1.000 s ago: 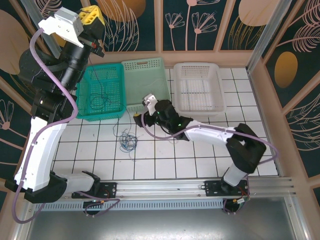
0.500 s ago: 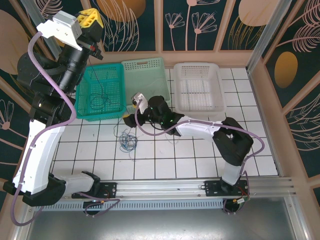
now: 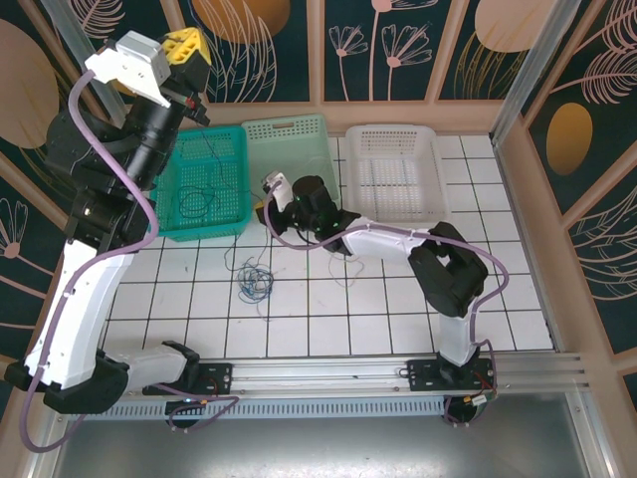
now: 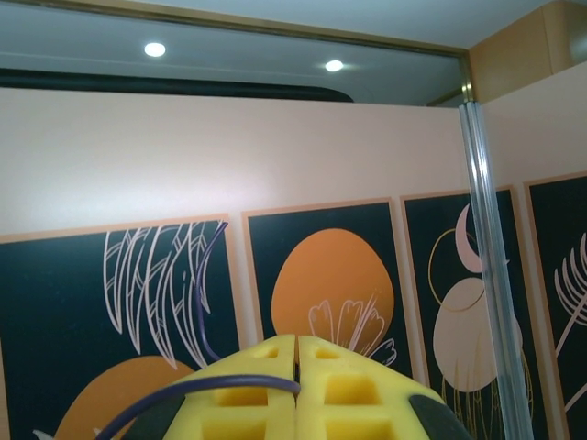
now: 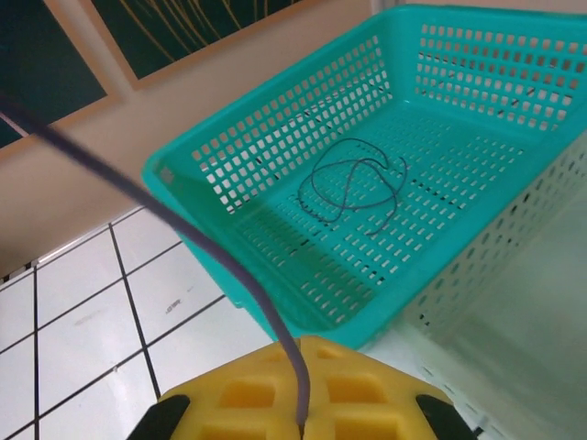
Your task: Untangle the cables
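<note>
Cables [image 3: 254, 280] sit as a loose blue-and-dark knot on the tiles [image 3: 328, 309], in front of the teal basket [image 3: 204, 235], while a separate blue loop [image 3: 194, 199] lies inside that basket. From above, the right gripper [image 3: 267, 197] reaches across to where the teal basket meets the pale green basket [image 3: 284, 126]. The knot lies just nearward of it and slightly to its left, so the right arm is clearly the closer one. The left gripper [image 3: 187, 42] is held high over the basket's far corner, well apart from the knot. The knot is roughly round, with no marked long axis.

Left wrist view: the left gripper [image 4: 295, 353] has its jaws pressed together on a dark strand [image 4: 197, 389] that leaves them sideways.

Right wrist view: the right gripper [image 5: 303, 353] is likewise closed on a thin strand [image 5: 183, 229], which runs up and left, in a clear curve, past the teal basket [image 5: 275, 128] where the blue loop [image 5: 358, 179] rests. Whether both hold one cable, I cannot tell; if so, its long axis runs arm to arm
</note>
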Controlling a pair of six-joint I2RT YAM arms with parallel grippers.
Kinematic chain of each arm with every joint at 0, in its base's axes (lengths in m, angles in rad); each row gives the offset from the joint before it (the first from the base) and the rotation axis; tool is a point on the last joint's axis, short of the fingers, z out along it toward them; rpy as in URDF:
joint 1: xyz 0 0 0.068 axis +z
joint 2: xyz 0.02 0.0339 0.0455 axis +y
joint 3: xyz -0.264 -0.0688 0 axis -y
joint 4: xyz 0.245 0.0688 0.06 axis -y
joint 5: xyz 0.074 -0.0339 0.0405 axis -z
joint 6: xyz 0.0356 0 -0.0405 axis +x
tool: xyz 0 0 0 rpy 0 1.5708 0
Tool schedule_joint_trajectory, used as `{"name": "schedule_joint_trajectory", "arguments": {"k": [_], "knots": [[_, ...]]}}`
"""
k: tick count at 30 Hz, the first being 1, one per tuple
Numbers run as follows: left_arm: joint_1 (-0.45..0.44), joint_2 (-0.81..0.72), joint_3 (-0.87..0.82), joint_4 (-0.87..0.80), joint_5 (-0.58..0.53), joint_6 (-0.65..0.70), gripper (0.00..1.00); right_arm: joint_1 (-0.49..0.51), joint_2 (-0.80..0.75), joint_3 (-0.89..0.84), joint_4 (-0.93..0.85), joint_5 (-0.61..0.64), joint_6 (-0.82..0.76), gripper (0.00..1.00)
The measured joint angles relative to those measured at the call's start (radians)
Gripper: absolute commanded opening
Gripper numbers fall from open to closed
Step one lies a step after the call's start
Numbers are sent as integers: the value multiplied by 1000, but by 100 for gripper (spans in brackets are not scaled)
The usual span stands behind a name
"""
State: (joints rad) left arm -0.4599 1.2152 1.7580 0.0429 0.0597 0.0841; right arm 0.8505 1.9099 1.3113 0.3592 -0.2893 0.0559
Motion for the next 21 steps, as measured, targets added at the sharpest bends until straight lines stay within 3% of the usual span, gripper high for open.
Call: {"name": "schedule_joint_trajectory", "arguments": {"k": [11,21], "knots": [[0,-215,-465,98,-67,-52,13,-152,-27,340,-196,-53,48,0],[0,-243,-723,110,51,-114,30,-201,-53,481,-284,-84,89,0]]}}
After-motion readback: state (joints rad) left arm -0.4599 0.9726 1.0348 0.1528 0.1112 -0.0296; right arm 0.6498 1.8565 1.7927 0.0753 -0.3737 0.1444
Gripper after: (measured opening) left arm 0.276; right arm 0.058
